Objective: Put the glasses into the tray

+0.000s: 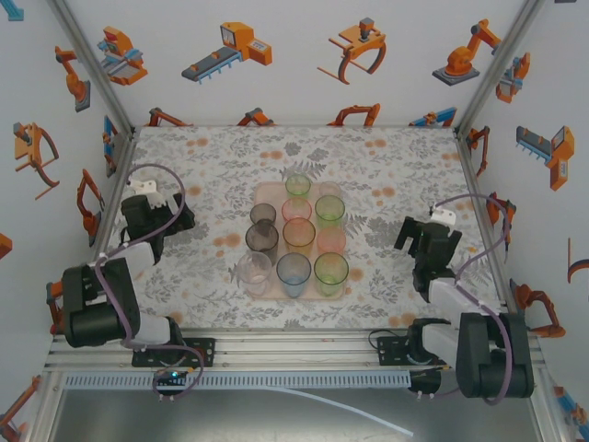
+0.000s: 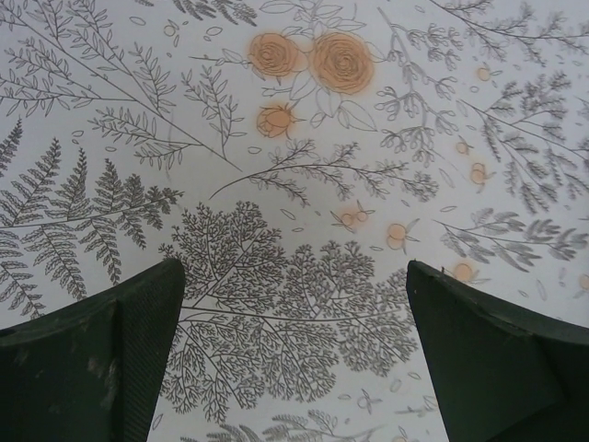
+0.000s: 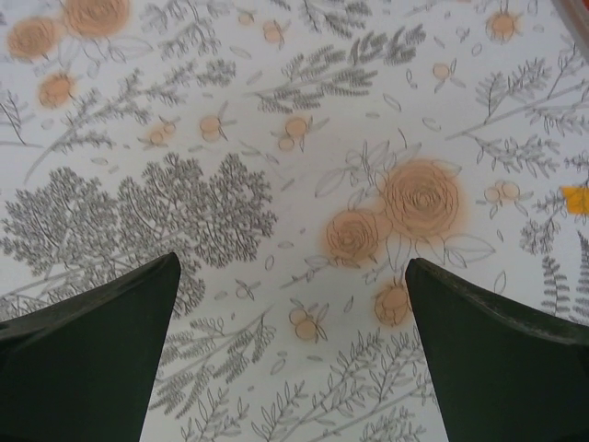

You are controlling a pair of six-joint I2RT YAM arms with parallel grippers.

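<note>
Left pincer (image 2: 294, 267) and right pincer (image 3: 293, 262) gape wide, empty; seemingly eleven glasses (image 1: 298, 235) crowd one tray (image 1: 267, 195).

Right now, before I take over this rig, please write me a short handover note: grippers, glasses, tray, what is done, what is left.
Left gripper: open, empty, over the floral tabletop, left of the flat pale pink rectangular tray.
Right gripper: open, empty, over the tabletop, right of the tray.
Small translucent tinted tumblers: the eleven I count stand upright on the tray.
Done: placing looks finished.
Left: check the clear tumbler at the tray's near-left corner; I cannot tell whether it sits fully inside the rim.
</note>
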